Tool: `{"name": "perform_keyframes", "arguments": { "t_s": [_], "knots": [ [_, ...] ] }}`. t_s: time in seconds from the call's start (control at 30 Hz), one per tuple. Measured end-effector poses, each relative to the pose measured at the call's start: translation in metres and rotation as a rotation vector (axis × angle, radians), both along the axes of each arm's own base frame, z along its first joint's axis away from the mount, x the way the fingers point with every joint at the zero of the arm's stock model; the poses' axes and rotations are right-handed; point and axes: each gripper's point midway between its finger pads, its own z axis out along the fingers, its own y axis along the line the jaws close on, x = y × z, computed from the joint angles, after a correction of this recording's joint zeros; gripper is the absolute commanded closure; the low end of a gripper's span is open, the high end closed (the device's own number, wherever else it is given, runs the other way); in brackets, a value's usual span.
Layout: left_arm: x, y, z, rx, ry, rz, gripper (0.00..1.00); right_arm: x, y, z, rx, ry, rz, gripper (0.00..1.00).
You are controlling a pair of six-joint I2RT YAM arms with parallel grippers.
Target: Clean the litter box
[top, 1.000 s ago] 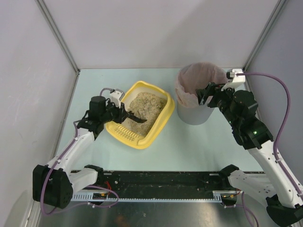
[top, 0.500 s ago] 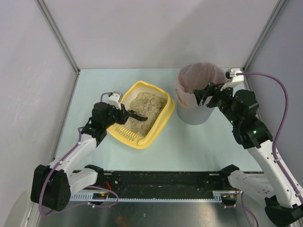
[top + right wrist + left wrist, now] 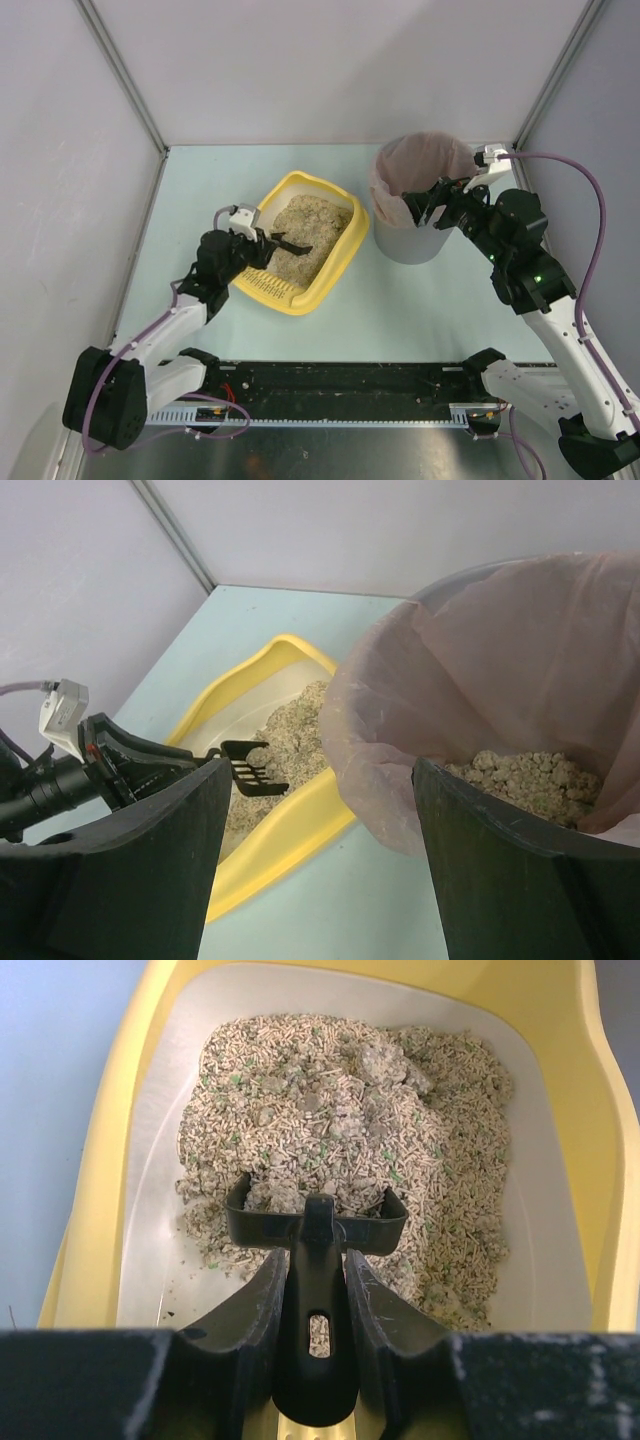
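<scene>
Litter box (image 3: 345, 250): shallow yellow plastic tray directly ahead of and beneath the left gripper (image 3: 315, 1280), well apart from the right gripper (image 3: 430, 200), flat on the pale table (image 3: 420, 300).

Contents: beige pellet litter (image 3: 340, 1110) with grey clumps, heaped toward the end far from the left gripper.

Left gripper: fingers (image 3: 250, 1305) clamped on the handle of a black scoop (image 3: 315, 1222), its pan resting on the near edge of the heap.

Right gripper: jaws spread wide, both above the rim of the lined grey bin (image 3: 410, 245), apparently clamping nothing.

Handling, as I judge it: stiff, smooth-walled, probably slippery. Light alone but weighted by loose litter that would shift or spill if tipped. Best hold looks to be the rolled rim or the slotted lip nearest the left gripper, kept level.
</scene>
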Motion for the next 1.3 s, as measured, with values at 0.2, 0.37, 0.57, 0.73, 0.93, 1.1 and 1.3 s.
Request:
{"name": "perform_keyframes", "arguments": {
  "t_s": [0.2,0.37,0.57,0.73,0.93,1.1,1.3],
  "knots": [
    [-0.009,0.006,-0.001,0.002,-0.043,0.014,1.00,0.001,0.000,0.001,0.011,0.002,-0.005,0.22],
    [-0.020,0.014,-0.002,0.001,-0.097,0.028,1.00,0.002,-0.003,0.001,0.012,0.002,-0.021,0.22],
    [-0.026,0.017,0.000,0.001,-0.150,0.027,1.00,0.001,-0.006,0.003,0.016,-0.004,-0.036,0.22],
    [-0.033,0.019,0.004,-0.019,-0.211,0.022,1.00,-0.002,-0.013,0.006,0.019,-0.011,-0.066,0.22],
    [-0.039,0.020,0.015,-0.046,-0.288,0.023,1.00,0.000,-0.019,0.002,0.010,0.003,-0.097,0.22],
    [-0.042,0.019,0.021,-0.070,-0.333,0.016,1.00,0.001,-0.020,0.002,0.009,0.004,-0.108,0.22],
    [-0.048,0.018,0.036,-0.104,-0.414,0.002,1.00,0.003,-0.025,0.001,0.006,0.005,-0.140,0.22]
  ]
}}
